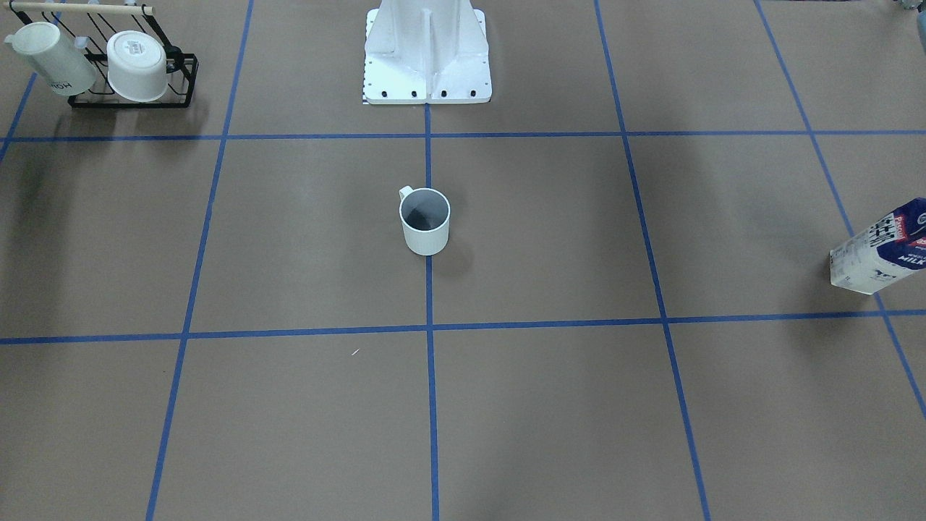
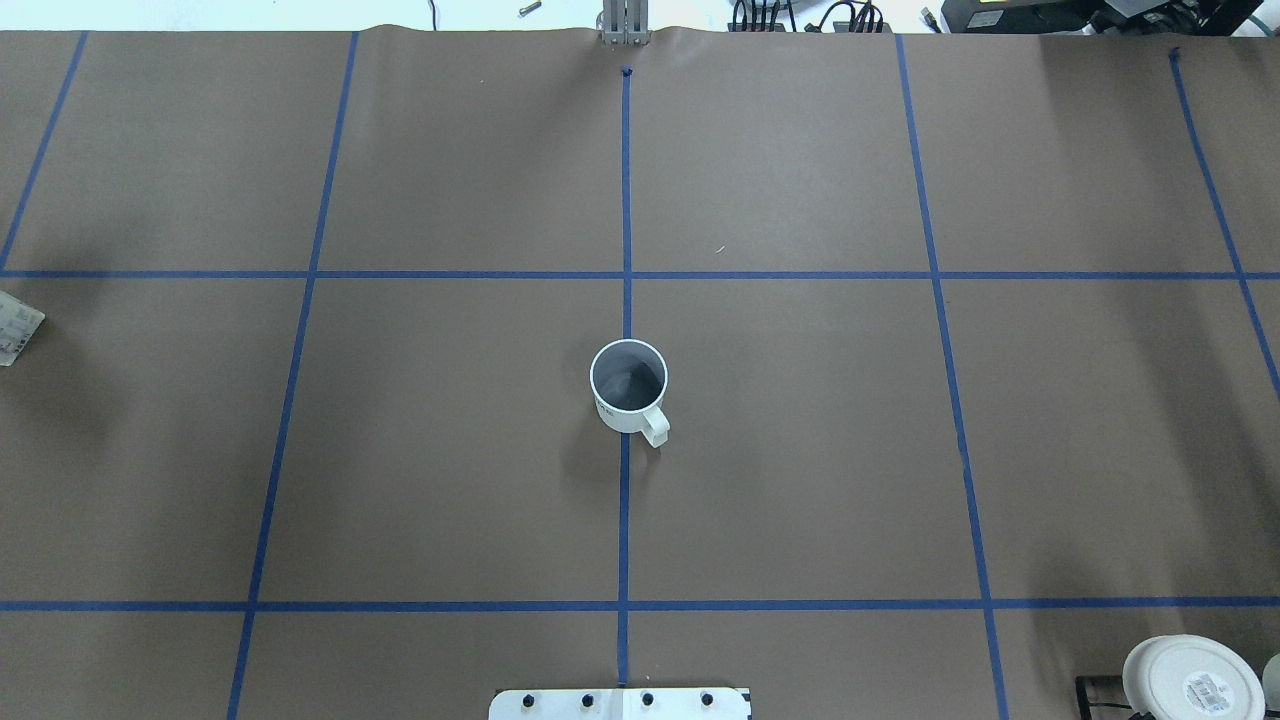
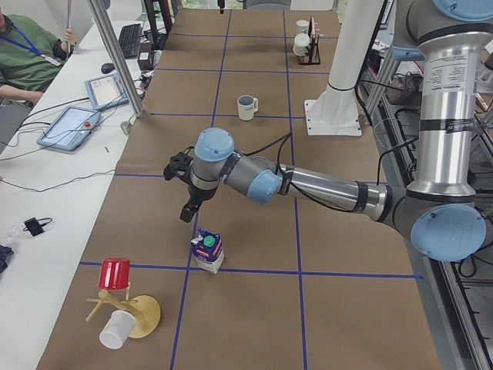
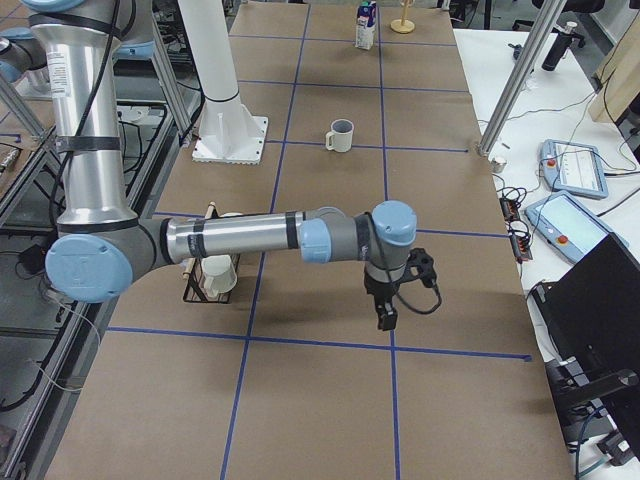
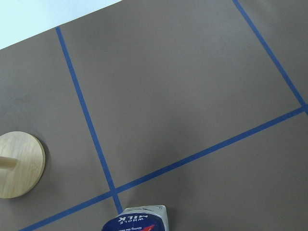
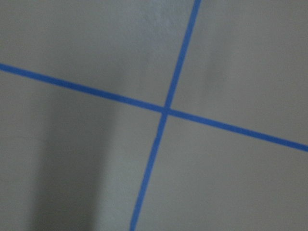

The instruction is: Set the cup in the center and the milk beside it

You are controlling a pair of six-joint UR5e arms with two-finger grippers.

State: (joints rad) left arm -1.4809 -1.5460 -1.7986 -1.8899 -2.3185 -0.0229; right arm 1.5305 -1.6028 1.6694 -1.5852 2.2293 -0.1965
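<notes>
Nearest the overhead camera, the robot's white metal base plate (image 2: 620, 703) is sitting at the robot-side edge of the table (image 2: 800, 480), whose brown paper cover matt blue tape lines (image 2: 450, 274) are dividing into squares. At the left end, toward the operators' corner, a wooden stand (image 3: 140, 314) with a round disc foot is carrying a glossy red cup (image 3: 114, 274), mouth down, and a white cup (image 3: 114, 330) on its pegs. Near it the milk (image 3: 208, 253), a tall box-shaped navy and white carton with a round green cap, is standing upright on a tape line, well apart from the middle. The left gripper (image 3: 187, 213) is hanging above it on the centre side, pointing down and not touching; only a side camera is catching it, so wide or narrow cannot be told. At the center (image 2: 700, 450) the cup (image 2: 628, 385), a plain white cylinder, is standing upright on the dividing tape line, its smooth dark grey inside showing to the bottom, its small loop handle pointing toward the robot and its right. Further right, the right gripper (image 4: 386, 318) is hovering high over the paper toward the operators' edge; its opening cannot be told either. In the right robot-side corner a black wire rack (image 1: 130, 103) is holding a tilted white mug with black lettering (image 1: 54, 58) and a wider bowl-like cup (image 1: 137, 65), base up.
</notes>
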